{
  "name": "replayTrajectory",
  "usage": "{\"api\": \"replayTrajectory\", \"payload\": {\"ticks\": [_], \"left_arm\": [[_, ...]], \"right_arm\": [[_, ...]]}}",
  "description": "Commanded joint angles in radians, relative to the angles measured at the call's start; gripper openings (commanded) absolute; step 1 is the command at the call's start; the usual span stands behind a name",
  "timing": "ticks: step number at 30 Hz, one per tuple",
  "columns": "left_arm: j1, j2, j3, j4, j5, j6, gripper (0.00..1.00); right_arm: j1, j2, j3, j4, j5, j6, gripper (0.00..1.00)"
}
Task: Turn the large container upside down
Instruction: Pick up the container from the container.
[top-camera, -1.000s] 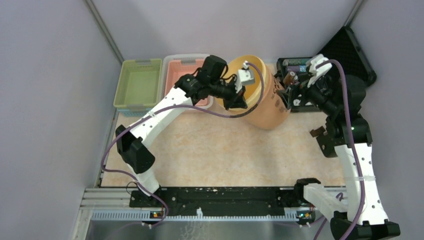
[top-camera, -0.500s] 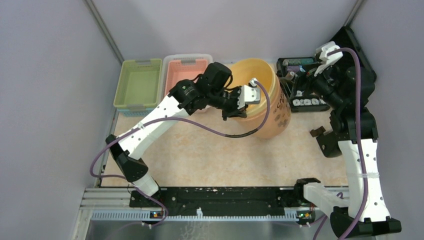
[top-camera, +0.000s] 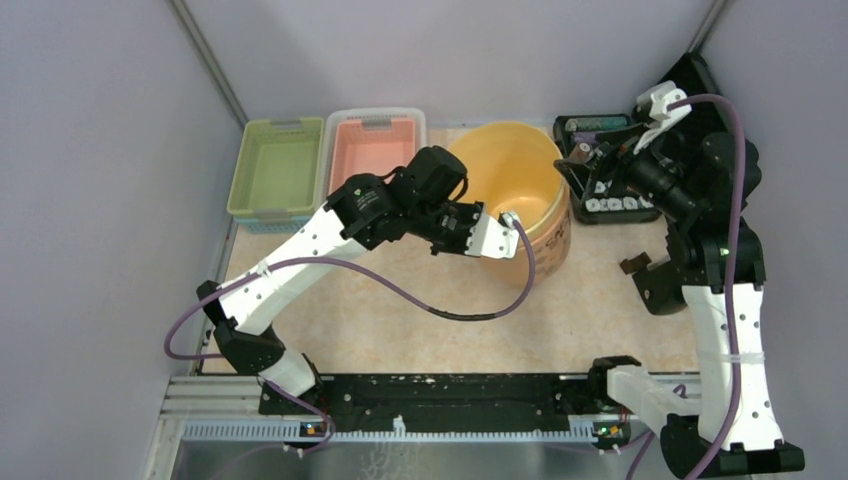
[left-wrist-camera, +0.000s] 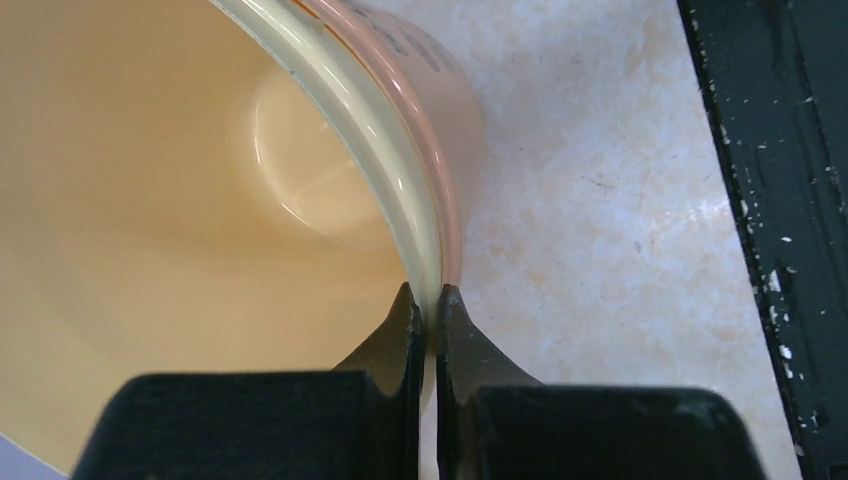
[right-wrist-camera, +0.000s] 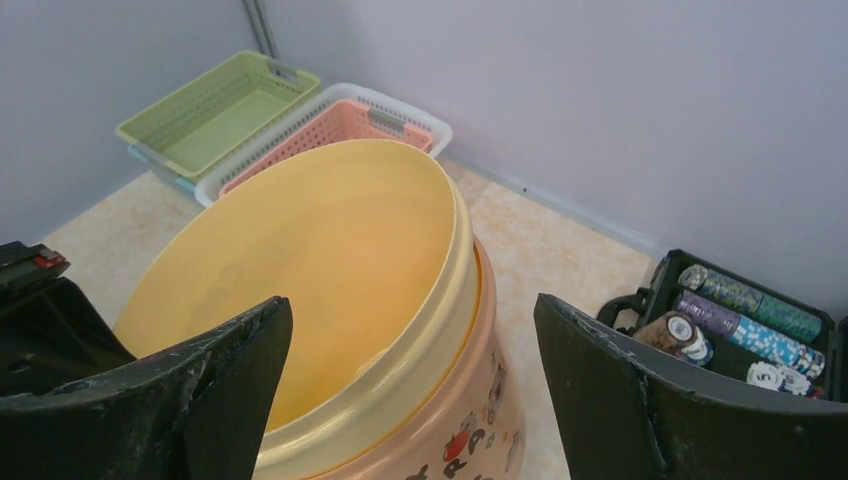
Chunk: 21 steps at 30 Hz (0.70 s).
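Observation:
The large container (top-camera: 505, 180) is a peach bucket with cartoon prints and a cream rim, held tilted at the back middle of the table with its mouth leaning to the left. My left gripper (top-camera: 500, 222) is shut on the near part of that rim. In the left wrist view the two fingertips (left-wrist-camera: 405, 320) pinch the thin rim, one inside and one outside the container (left-wrist-camera: 200, 200). My right gripper (top-camera: 583, 172) hovers open just right of the bucket. In the right wrist view, the right gripper (right-wrist-camera: 412, 300) has its wide jaws apart above the container's rim (right-wrist-camera: 455, 300), touching nothing.
A green basket (top-camera: 275, 165) and a pink basket (top-camera: 370, 145) sit at the back left, beside the bucket. A black case of poker chips (top-camera: 605, 195) lies open at the back right, close under the right arm. Grey walls close in both sides.
The bucket has swung from steeply tilted to less tilted, carried by my left gripper on its rim. My right gripper rose and narrowed slightly.

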Motion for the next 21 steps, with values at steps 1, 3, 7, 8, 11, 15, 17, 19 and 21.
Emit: {"api": "replayTrajectory", "payload": {"ticks": [1, 3, 7, 8, 11, 15, 17, 19, 21], "left_arm": [[-0.005, -0.044, 0.048, 0.209, -0.151, 0.103, 0.0], [-0.007, -0.031, 0.046, 0.249, -0.204, 0.1, 0.0], [-0.007, -0.013, 0.074, 0.293, -0.278, 0.101, 0.0], [-0.007, -0.007, 0.085, 0.295, -0.284, 0.101, 0.0], [-0.007, 0.01, 0.116, 0.298, -0.295, 0.113, 0.0], [-0.007, 0.025, 0.125, 0.308, -0.317, 0.119, 0.0], [-0.007, 0.026, 0.123, 0.307, -0.315, 0.119, 0.0], [-0.007, 0.027, 0.125, 0.3, -0.306, 0.118, 0.0], [-0.007, 0.024, 0.13, 0.287, -0.299, 0.118, 0.0]], "right_arm": [[0.007, -0.048, 0.029, 0.016, -0.036, -0.039, 0.91], [0.007, -0.056, 0.024, 0.004, -0.043, -0.063, 0.91], [0.007, -0.071, 0.007, -0.016, -0.052, -0.115, 0.91], [0.007, -0.074, 0.004, -0.021, -0.052, -0.125, 0.91], [0.007, -0.081, -0.002, -0.026, -0.05, -0.145, 0.92], [0.007, -0.092, -0.005, -0.033, -0.063, -0.156, 0.92], [0.007, -0.098, -0.009, -0.038, -0.072, -0.163, 0.92], [0.007, -0.103, -0.014, -0.043, -0.077, -0.168, 0.93], [0.007, -0.104, -0.02, -0.046, -0.077, -0.173, 0.93]]}}
